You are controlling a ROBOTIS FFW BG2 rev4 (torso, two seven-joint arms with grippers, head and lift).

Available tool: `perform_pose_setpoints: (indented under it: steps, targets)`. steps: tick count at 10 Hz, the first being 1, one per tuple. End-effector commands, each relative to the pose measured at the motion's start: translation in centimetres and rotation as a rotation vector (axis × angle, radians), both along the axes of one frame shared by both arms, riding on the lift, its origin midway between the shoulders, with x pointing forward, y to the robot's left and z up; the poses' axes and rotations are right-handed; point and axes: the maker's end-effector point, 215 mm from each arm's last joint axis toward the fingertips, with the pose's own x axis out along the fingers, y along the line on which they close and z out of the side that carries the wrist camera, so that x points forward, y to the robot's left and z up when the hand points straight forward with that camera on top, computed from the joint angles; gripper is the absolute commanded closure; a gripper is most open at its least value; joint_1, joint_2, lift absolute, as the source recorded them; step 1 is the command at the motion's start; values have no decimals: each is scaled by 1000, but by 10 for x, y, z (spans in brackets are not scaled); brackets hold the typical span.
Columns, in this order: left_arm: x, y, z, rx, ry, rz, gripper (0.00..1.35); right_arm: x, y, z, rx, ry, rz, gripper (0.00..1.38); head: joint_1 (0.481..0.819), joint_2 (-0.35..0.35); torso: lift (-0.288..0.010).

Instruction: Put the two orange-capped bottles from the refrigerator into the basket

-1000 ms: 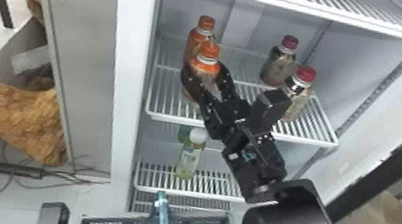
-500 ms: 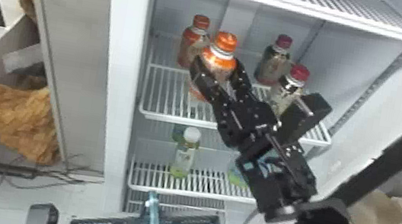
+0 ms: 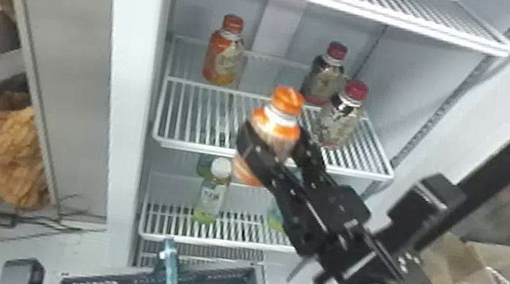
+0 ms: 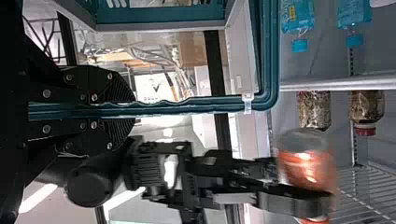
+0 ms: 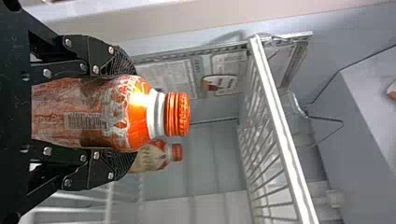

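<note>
One orange-capped bottle stands in the refrigerator; right fingers hold another.

- The left jaws are closed on the teal basket handle, a white tie around it.
- The basket shows its rim.
- Farther off, the right jaws hold a blurred orange bottle.
- Beyond are a shelf edge, two dark bottles, one red-capped, and two blue-capped bottles.
</note>
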Motion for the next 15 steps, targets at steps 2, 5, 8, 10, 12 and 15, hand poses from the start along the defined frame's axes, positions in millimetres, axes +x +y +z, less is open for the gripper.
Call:
perform_pose_setpoints:
  steps: [2, 5, 8, 10, 12, 15]
  targets:
    - [0, 0, 0, 1, -2, 1, 1210, -43, -10, -23, -37, 136, 11, 889, 695, -309, -40]
    - [0, 0, -1, 4, 0, -4, 1210, -89, -14, -48, -116, 314, 67, 889, 695, -345, -40]
    - [0, 0, -1, 5, -3, -4, 1210, -121, -18, -88, -141, 491, 108, 889, 695, -350, -40]
    - [0, -1, 0, 5, -7, -8, 1210, -135, -7, -111, -110, 585, 173, 889, 695, -350, -40]
    - [1, 0, -2, 12, -9, -6, 1210, -151, 2, -128, -92, 669, 219, 889, 695, -350, -40]
    - [0, 0, -2, 13, -9, -7, 1210, -178, 1, -151, -116, 806, 244, 889, 695, -350, -40]
